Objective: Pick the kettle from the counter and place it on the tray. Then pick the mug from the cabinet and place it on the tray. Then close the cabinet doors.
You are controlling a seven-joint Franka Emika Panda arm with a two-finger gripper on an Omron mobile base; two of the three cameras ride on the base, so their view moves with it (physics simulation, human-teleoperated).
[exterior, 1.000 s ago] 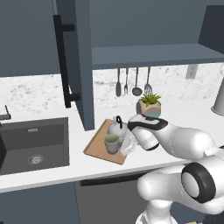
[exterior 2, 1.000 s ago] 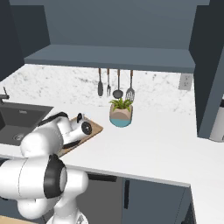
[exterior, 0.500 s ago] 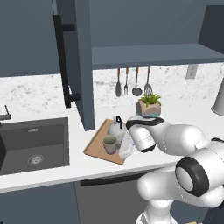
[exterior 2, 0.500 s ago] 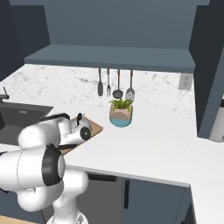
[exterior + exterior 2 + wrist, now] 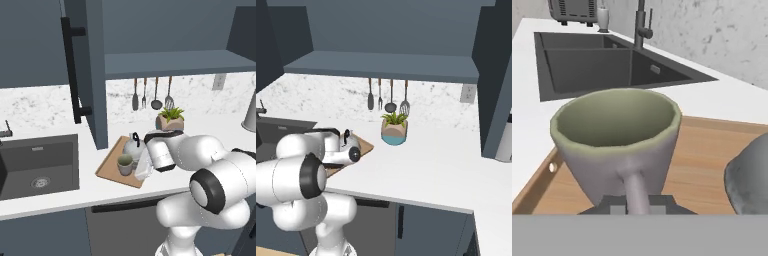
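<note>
Mug (image 5: 125,164) now on tray (image 5: 107,167), gripper (image 5: 143,171) easing open

Jaws slightly parted around the mug (image 5: 617,145) handle, no longer clamped.

1 kettle (image 5: 133,146), 1 mug (image 5: 618,144), seemingly 4 utensils (image 5: 150,95)
</note>
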